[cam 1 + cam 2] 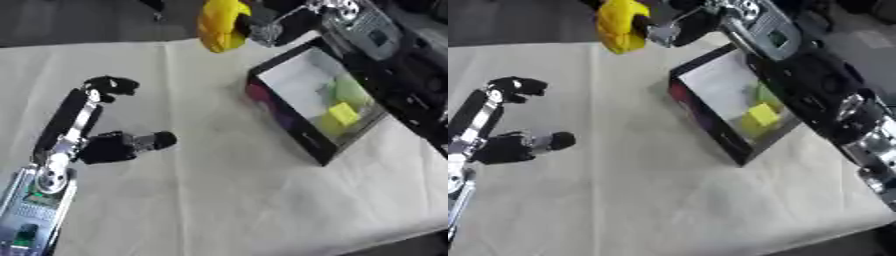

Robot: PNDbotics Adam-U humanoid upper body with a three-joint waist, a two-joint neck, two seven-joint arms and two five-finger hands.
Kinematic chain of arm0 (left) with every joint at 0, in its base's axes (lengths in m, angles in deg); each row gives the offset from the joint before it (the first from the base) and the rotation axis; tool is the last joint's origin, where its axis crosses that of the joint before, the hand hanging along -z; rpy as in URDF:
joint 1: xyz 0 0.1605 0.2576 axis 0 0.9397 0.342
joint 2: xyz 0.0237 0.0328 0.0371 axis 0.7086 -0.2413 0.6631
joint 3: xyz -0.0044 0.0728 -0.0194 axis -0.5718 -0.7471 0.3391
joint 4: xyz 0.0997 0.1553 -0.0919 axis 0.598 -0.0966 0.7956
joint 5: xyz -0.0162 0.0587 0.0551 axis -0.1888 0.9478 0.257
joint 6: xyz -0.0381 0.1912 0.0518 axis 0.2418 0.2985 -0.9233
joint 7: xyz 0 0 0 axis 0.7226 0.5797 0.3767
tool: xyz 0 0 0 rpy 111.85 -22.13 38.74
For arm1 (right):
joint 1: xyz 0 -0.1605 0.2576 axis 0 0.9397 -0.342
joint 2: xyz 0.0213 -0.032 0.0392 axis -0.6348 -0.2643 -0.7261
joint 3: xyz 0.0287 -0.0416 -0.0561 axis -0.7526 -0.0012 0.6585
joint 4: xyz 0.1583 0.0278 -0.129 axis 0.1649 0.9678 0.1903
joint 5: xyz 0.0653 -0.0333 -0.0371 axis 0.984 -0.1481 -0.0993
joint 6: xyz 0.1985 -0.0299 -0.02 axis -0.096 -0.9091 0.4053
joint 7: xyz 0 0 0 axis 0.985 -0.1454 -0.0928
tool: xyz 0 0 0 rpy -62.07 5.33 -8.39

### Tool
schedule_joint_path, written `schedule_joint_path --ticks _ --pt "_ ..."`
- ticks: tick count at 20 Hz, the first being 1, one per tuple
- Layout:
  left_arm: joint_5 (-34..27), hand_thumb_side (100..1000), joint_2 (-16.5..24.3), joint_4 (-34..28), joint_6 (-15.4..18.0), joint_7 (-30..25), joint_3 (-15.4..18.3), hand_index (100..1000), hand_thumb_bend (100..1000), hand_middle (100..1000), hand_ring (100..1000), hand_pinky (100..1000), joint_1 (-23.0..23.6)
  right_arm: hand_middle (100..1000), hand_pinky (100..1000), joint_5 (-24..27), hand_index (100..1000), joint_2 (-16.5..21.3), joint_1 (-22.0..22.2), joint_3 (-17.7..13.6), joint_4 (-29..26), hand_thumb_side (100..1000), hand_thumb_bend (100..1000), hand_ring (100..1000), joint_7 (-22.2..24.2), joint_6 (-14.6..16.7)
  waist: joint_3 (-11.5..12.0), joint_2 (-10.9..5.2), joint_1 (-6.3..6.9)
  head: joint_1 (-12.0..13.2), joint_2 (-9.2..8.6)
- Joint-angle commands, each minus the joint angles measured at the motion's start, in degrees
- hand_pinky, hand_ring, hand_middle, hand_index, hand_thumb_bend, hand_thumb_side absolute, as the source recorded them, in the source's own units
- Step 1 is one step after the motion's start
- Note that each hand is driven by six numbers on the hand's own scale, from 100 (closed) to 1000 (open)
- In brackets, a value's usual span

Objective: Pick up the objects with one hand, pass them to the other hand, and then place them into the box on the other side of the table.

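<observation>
My right hand (267,27) is raised at the top of the view, shut on a yellow object (220,25) that hangs just left of the box's far corner. The box (289,115) is black with a white inner floor and sits at the right of the table; a yellow cube and a green object (343,112) lie in its right end. My left hand (83,132) rests low on the left over the white cloth, open, with nothing between its fingers and thumb.
A white cloth (201,190) covers the table, with its front edge at the lower right. My right forearm (824,95) runs along the box's right side.
</observation>
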Motion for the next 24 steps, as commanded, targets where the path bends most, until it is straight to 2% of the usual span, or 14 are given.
schedule_joint_path --ticks 1,4,10,15,20,22,23,24 --pt "-0.3 690 1.0 -1.6 -0.5 0.2 1.0 780 1000 665 785 795 -0.7 510 906 0.9 709 4.7 1.7 -2.8 -1.2 141 100 698 0.0 -0.7 -0.3 -0.46 1.07 -1.3 -0.13" --pt "-0.6 693 1.3 -1.9 -0.9 0.2 1.4 779 1000 666 786 795 -0.6 509 904 1.4 707 6.4 4.4 -4.9 -1.2 137 100 699 -0.7 -1.1 -0.5 -0.34 1.62 -2.3 -0.13" --pt "-1.0 698 1.5 -2.4 -1.3 0.4 1.9 778 1000 668 787 795 -0.4 516 898 -1.4 705 8.7 9.4 -7.8 1.5 145 100 699 -4.0 1.9 -0.8 -0.04 2.7 -3.7 -0.24" --pt "-1.4 699 1.4 -2.7 -1.7 0.6 2.1 779 1000 669 788 795 -0.2 527 892 -6.9 705 8.2 12.1 -9.3 5.4 143 100 702 -7.2 5.8 -0.7 0.29 3.55 -4.1 -0.4" --pt "-1.5 697 1.3 -3.0 -2.0 1.3 2.4 783 1000 670 788 795 -0.2 543 894 -11.8 725 7.7 13.0 -9.4 9.3 146 100 715 -8.8 11.2 -0.6 0.47 3.81 -3.9 -0.44" --pt "-1.6 698 1.3 -3.1 -2.1 1.5 2.4 783 1000 670 789 795 -0.2 581 900 -13.7 755 7.6 13.2 -9.5 10.5 136 100 731 -9.5 13.1 -0.5 0.5 3.82 -3.9 -0.43" --pt "-1.6 698 1.3 -3.1 -2.1 1.5 2.4 784 1000 671 789 795 -0.2 717 930 -14.6 862 7.6 13.3 -9.6 11.0 130 100 792 -10.0 14.0 -0.5 0.5 3.8 -3.9 -0.4" --pt "-1.6 699 1.3 -3.1 -2.1 1.5 2.4 783 1000 671 789 795 -0.2 803 949 -15.9 960 7.7 13.3 -9.7 11.3 123 100 836 -10.3 15.0 -0.4 0.49 3.77 -3.9 -0.37"
